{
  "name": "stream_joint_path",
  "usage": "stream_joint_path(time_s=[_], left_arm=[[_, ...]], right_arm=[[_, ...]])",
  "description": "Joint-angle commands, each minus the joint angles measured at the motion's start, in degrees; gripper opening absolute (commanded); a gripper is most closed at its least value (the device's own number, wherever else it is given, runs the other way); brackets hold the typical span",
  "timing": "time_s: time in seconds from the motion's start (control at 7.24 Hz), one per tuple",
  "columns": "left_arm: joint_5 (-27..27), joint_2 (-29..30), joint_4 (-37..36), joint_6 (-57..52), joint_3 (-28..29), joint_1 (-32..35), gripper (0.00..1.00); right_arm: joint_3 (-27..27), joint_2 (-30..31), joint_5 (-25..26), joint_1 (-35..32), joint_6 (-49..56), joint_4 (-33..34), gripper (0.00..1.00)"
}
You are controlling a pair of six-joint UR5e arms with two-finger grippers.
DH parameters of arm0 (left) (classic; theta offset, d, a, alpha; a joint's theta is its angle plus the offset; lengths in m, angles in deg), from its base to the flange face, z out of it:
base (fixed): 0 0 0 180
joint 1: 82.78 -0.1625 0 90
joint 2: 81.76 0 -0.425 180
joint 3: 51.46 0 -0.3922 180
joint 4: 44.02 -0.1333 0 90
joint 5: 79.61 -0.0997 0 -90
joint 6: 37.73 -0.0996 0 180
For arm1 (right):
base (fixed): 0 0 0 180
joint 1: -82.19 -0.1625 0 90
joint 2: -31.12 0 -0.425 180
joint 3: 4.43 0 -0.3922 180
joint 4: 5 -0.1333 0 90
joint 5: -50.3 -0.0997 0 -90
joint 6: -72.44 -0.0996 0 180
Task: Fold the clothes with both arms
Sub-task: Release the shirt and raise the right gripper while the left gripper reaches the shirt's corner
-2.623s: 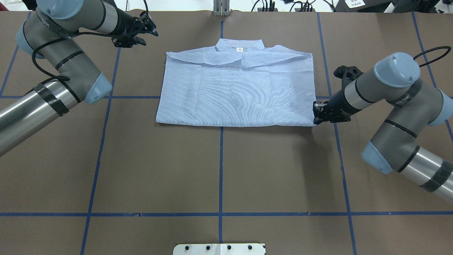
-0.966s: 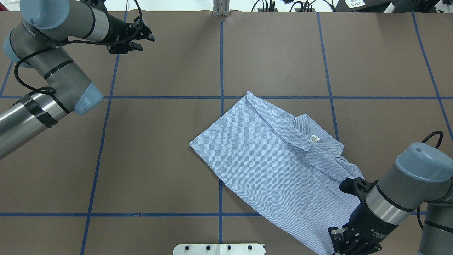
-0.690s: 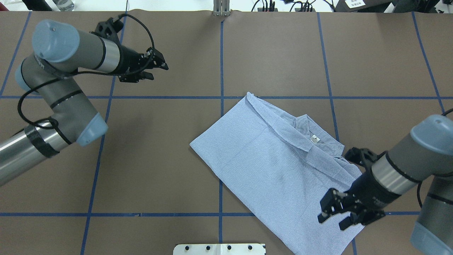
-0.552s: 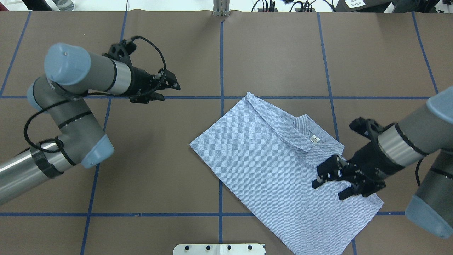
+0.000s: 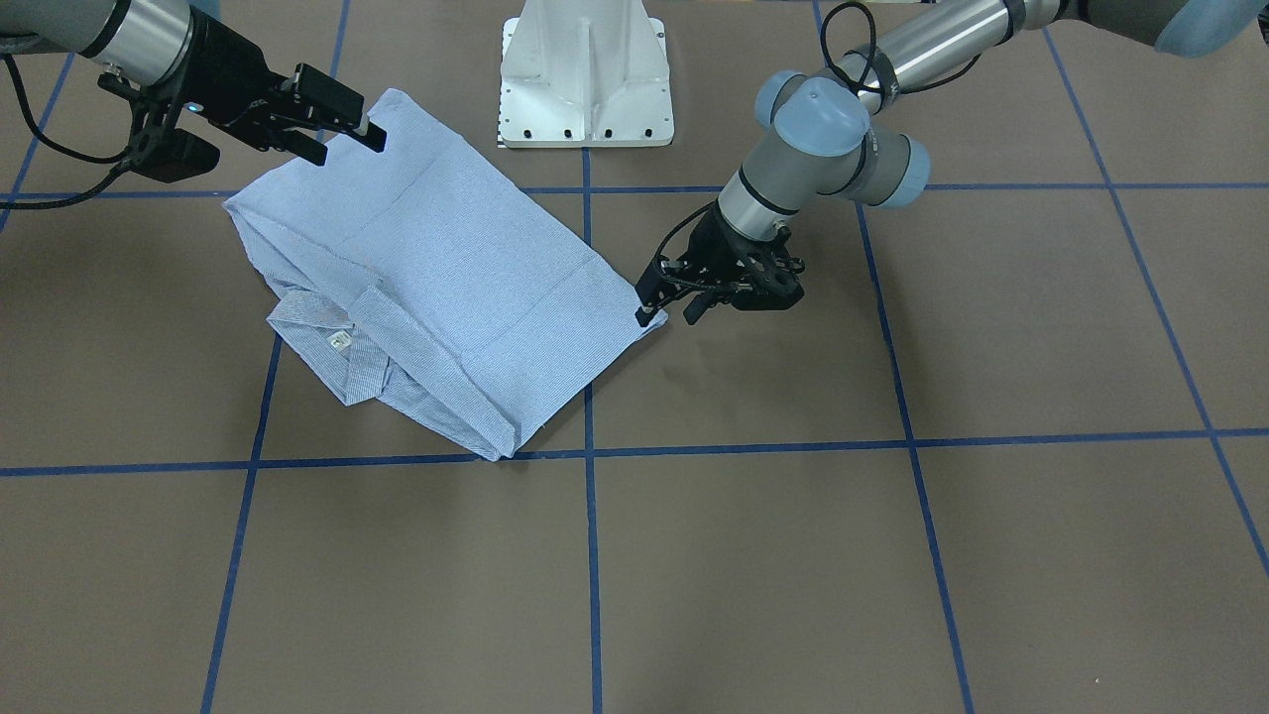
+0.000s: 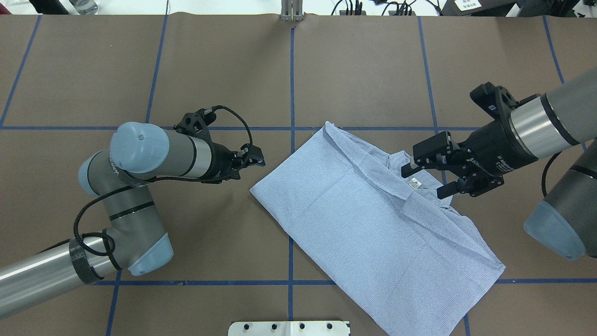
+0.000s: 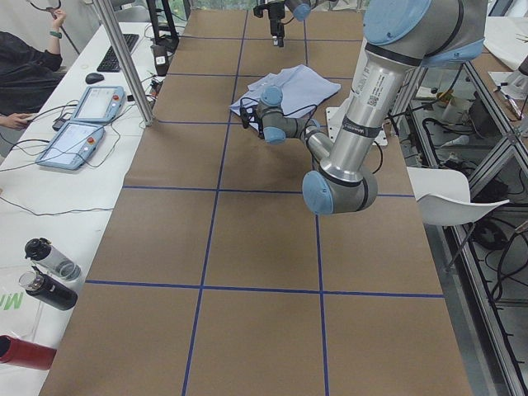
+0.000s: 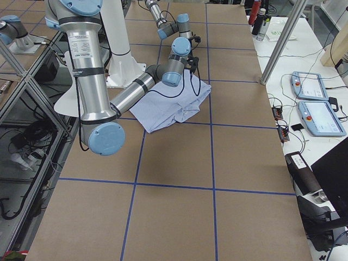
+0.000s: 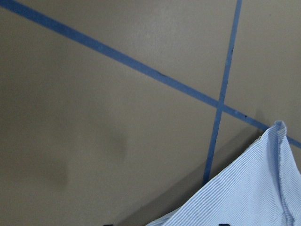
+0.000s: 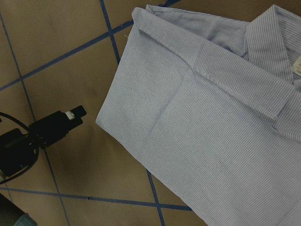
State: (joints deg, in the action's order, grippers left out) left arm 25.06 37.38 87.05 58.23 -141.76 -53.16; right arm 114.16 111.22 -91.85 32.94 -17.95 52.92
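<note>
The two fingers (image 5: 646,303) of the left gripper (image 5: 667,317) stand apart with nothing between them. One tip is just beside the shirt's corner right of centre in the front-facing view, and I cannot tell whether it touches the cloth. The left wrist view shows that same striped corner at its bottom edge, near the middle. The left arm (image 6: 140,154) comes in from the lower left of the overhead view and bends back toward the centre. The fingers (image 6: 431,151) of the right gripper (image 6: 424,182) are also spread wide and hold nothing. They hang above the collar (image 5: 317,315) end of the shirt and appear clear of the cloth. The right arm (image 6: 536,126) enters from the right edge of the overhead view. The shirt (image 6: 373,233) is light blue and white with fine stripes. It lies folded into a rough rectangle, set on a slant from the overhead view's centre down to its lower right. Its collar is turned up and the white neck label (image 5: 339,341) is showing. It rests flat on the brown table (image 6: 210,70), across several blue tape lines (image 6: 291,70). The white pedestal base (image 5: 585,69) sits at the top centre of the front-facing view, just beyond the shirt's upper corner.
</note>
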Motion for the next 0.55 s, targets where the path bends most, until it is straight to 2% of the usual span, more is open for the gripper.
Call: stream_joint_path(time_s=[0.0,0.41], left_arm=[[-1.31,0.47,-1.79,0.01,1.08,-1.06,0.80],[-2.55,1.26,-1.79,0.01,2.75,-2.38,0.78]], right_arm=[[-0.21,-0.55,0.56,-0.50,0.03,0.00,1.00],[0.05,-0.55,0.56,-0.85,0.03,0.00,1.00]])
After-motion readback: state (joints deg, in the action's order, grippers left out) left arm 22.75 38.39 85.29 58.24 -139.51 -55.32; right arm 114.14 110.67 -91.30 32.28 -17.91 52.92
